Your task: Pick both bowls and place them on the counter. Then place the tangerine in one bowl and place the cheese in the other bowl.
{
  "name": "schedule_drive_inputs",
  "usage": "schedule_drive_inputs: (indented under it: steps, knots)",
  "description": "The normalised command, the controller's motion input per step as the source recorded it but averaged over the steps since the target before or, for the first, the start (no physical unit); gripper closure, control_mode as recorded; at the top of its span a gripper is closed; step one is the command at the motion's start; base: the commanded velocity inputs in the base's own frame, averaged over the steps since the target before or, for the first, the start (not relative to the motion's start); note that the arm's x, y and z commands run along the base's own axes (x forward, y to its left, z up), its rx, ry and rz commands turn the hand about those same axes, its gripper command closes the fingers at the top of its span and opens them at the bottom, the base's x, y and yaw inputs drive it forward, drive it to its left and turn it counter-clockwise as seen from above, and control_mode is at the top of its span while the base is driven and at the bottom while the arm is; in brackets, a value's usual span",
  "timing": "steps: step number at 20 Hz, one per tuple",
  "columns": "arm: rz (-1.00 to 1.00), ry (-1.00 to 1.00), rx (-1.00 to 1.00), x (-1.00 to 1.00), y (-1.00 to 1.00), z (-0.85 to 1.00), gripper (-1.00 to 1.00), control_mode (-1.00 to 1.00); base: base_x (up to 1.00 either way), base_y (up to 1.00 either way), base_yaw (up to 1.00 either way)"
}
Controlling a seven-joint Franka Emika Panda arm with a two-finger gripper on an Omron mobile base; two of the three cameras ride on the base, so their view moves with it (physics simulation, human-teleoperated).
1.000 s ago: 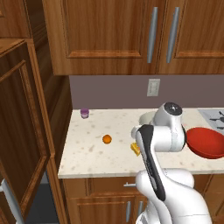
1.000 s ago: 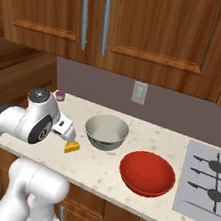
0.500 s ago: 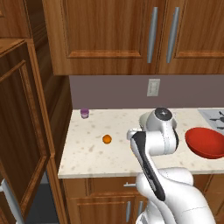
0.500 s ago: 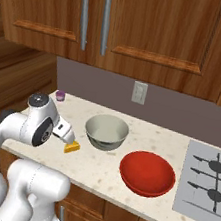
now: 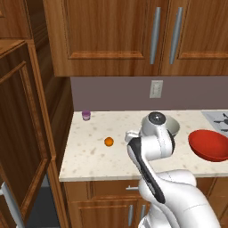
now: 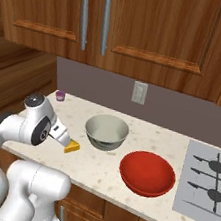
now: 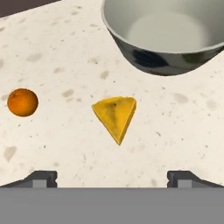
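Speckled beige counter (image 6: 123,172) carries both bowls: cream-grey bowl (image 6: 106,131) beside red bowl (image 6: 147,172). Cheese wedge (image 7: 116,115) lies flat just before the grey bowl; tangerine (image 7: 22,102) apart from it. Gripper (image 7: 112,177) hovers above the cheese, jaws wide, empty.

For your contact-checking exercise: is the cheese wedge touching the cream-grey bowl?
Apart. In the hand view, bare speckled counter shows between the cheese and the cream-grey bowl.
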Motion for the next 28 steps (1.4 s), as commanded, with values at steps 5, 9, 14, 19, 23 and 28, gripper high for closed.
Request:
schedule_drive_inputs:
  steps: [5,9,14,19,23,28]
  knots:
    - [0.05,0.06,0.02,0.1,-0.06,-0.2,-1.0,-1.0,0.0,0.0,0.0]
    - [0.1,0.01,0.01,0.06,-0.05,-0.25,-1.0,-1.0,0.0,0.0,0.0]
    - [0.08,-0.06,0.0,0.04,-0.02,-0.27,-1.0,-1.0,0.0,0.0,0.0]
    - [0.01,-0.02,0.0,0.03,-0.03,-0.34,-1.0,-1.0,0.0,0.0,0.0]
    - [-0.02,0.0,0.0,0.0,-0.07,-0.32,-1.0,-1.0,0.0,0.0,0.0]
    - [-0.04,-0.01,0.0,0.0,-0.09,-0.37,-1.0,-1.0,0.0,0.0,0.0]
